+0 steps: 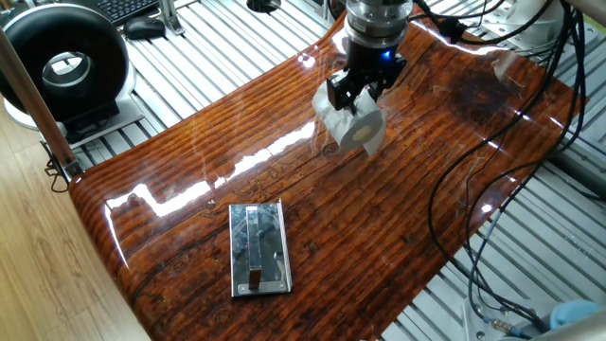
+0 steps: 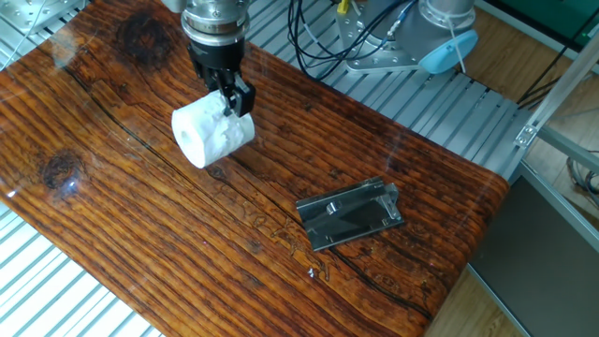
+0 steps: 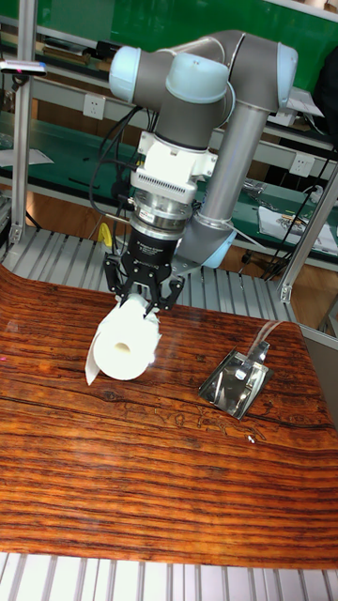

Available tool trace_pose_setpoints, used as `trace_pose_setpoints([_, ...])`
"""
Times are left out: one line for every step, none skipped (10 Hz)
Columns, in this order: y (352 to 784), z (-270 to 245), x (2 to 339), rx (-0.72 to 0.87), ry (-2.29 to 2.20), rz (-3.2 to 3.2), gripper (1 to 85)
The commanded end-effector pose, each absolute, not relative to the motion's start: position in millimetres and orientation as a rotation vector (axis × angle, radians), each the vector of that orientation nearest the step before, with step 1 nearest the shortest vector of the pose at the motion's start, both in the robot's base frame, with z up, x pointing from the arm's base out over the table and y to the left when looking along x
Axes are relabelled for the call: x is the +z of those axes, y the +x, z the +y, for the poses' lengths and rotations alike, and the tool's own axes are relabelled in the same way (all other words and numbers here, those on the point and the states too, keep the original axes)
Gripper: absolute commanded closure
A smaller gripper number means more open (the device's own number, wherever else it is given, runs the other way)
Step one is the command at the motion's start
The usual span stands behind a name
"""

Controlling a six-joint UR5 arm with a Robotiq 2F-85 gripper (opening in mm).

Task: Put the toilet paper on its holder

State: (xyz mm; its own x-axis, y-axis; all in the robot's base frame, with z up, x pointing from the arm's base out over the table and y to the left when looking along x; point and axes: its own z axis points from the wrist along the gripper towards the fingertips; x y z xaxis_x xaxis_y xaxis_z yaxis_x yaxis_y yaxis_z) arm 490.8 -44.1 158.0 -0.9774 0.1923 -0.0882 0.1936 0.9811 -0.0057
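The toilet paper is a white, slightly crumpled roll held just above the wooden table, its core hole facing outward. My gripper is shut on the roll's upper side, hanging straight down from the arm. The holder is a shiny chrome plate with a raised bar, lying flat on the table well away from the roll, toward the table's end.
A large black-and-white ring-shaped device stands off the table on the slatted bench. Cables hang over the table's side. The wooden table has a rounded edge beyond the holder.
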Motion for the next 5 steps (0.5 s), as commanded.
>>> trace_pose_setpoints([501, -24, 161, 0.002, 0.383, 3.062, 84.7])
trace_pose_setpoints([510, -14, 165, 0.011, 0.405, 3.069, 84.7])
trace_pose_setpoints([520, 0, 170, 0.041, 0.440, 3.073, 84.7])
trace_pose_setpoints([528, 14, 177, 0.047, 0.490, 3.085, 84.7])
trace_pose_setpoints([533, 22, 179, 0.046, 0.512, 3.084, 84.7])
